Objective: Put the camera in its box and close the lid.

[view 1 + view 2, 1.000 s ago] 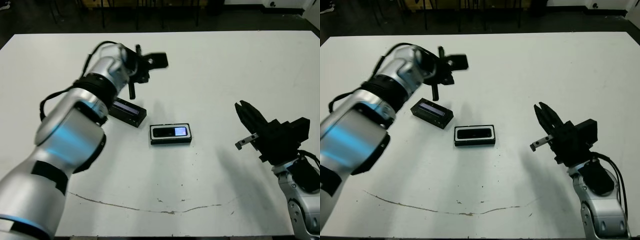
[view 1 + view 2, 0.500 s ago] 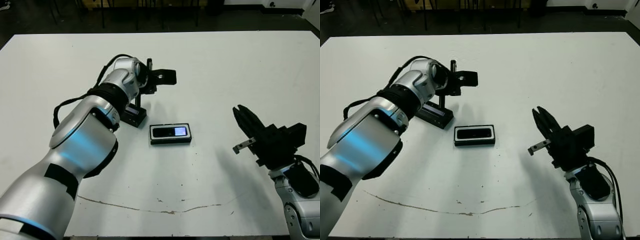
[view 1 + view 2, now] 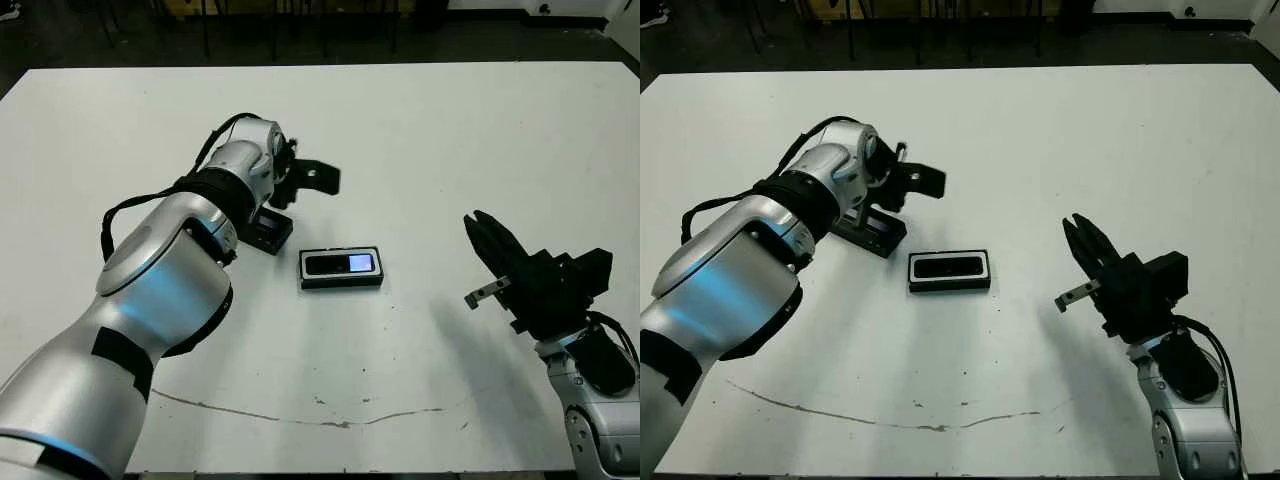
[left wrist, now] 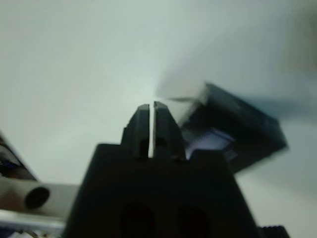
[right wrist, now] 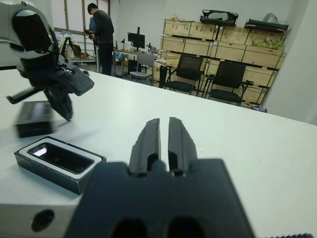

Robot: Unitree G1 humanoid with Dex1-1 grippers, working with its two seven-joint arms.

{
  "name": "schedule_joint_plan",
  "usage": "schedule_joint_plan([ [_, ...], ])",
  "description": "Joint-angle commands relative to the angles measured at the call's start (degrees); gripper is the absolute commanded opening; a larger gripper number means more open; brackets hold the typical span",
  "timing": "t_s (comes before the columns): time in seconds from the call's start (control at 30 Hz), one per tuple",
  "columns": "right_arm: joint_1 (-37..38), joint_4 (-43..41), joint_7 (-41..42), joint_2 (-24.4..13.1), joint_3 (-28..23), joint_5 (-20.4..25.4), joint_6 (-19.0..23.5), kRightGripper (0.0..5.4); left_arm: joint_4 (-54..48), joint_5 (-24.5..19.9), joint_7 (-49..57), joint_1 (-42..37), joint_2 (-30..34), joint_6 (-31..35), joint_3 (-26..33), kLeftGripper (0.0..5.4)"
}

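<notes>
Since the earlier frames, the left gripper (image 4: 152, 110) had swung in from the upper middle of the head view and dropped lower, until it hung just over the lid (image 3: 270, 229), which lay left of centre on the white table (image 3: 450, 140) with most of its far left end hidden under the arm. Its two black fingers (image 4: 140, 124) were pressed together with only a hairline slit between them, and they gripped nothing; the left wrist view, though blurred, showed the lid's dark block with a pale patch just beside those tips. At the centre of the head view sat the box (image 3: 341, 268), its white lining framing the camera (image 3: 340, 264) that lay flat inside it, the small bluish glow showing on the camera's face. Lid and box lay near each other but apart, the lid up and to the left of the box. The right gripper (image 5: 164, 130) was raised above the table at the lower right of the frame, well clear of the box, with its fingers closed against each other and empty. Beyond the table, in the right wrist view, a person (image 5: 101, 34) stood at the far upper left among desks, chairs and stacked wooden crates (image 5: 233, 47).
</notes>
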Motion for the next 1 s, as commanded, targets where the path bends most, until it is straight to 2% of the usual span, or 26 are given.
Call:
schedule_joint_plan([
  [0.03,0.95,-0.70,-0.55,-0.38,0.01,-0.94,1.54,0.01,-0.16,2.05,-2.15,1.71,-0.01,-1.55,-2.03,0.00],
  [0.13,0.72,-0.58,-0.35,-0.45,-0.10,-1.00,1.52,0.01,-1.50,3.77,-3.13,2.29,0.99,-4.61,-3.68,0.00],
  [0.3,0.11,-0.53,-0.66,-0.47,-0.06,-1.55,1.82,0.01,-6.16,4.01,-6.91,3.20,4.48,-11.20,-3.82,0.00],
  [0.43,0.24,-1.32,-0.86,-0.76,-0.15,-1.47,3.38,0.01,-10.89,2.49,-14.25,4.30,7.10,-12.63,-2.97,0.00],
  [0.57,-0.01,0.79,0.43,-0.70,-0.41,-1.00,1.45,0.01,-20.35,-0.23,-19.89,7.89,11.70,-18.82,-2.34,0.00],
  [0.7,0.16,0.70,0.52,-1.11,-0.57,-1.52,1.43,0.01,-31.67,-2.74,-25.19,12.85,16.25,-14.28,-1.31,0.00],
  [0.87,-0.04,1.19,0.98,-1.51,-0.78,-1.49,1.28,0.01,-47.88,-10.55,-26.06,17.75,25.44,-9.58,-4.36,0.00],
  [1.0,0.21,-0.16,-0.11,-1.94,-0.71,-2.73,2.91,0.01,-57.69,-18.20,-26.06,18.93,32.46,-3.55,-8.83,0.00],
])
